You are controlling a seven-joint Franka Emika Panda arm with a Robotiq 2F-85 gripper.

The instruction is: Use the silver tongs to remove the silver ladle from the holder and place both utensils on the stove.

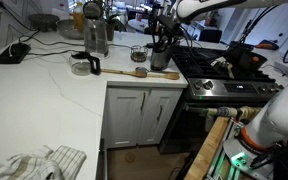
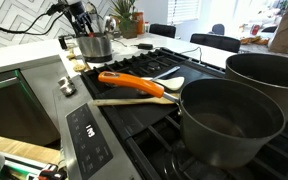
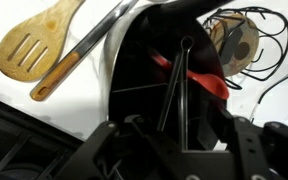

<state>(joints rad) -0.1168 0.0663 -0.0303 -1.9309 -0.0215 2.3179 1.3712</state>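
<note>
Pincer point(image 2: 79, 14) hangs directly over the holder point(image 2: 94, 46) just beneath it, likely lined up to reach the dark handles point(image 3: 174, 95) standing inside, though whether its jaws are spread or pinching anything I cannot tell

Nothing legible.
Pale marks on the stove point(image 2: 84, 128) front panel, well apart from the gripper point(image 2: 83, 24), are too blurred to read.

A white veined counter point(image 1: 39, 95) sits over white panelled cabinet doors point(image 1: 139, 115). Herringbone wall tile point(image 2: 19, 12) runs behind it, with bright windows point(image 2: 179, 10) beyond.
</note>
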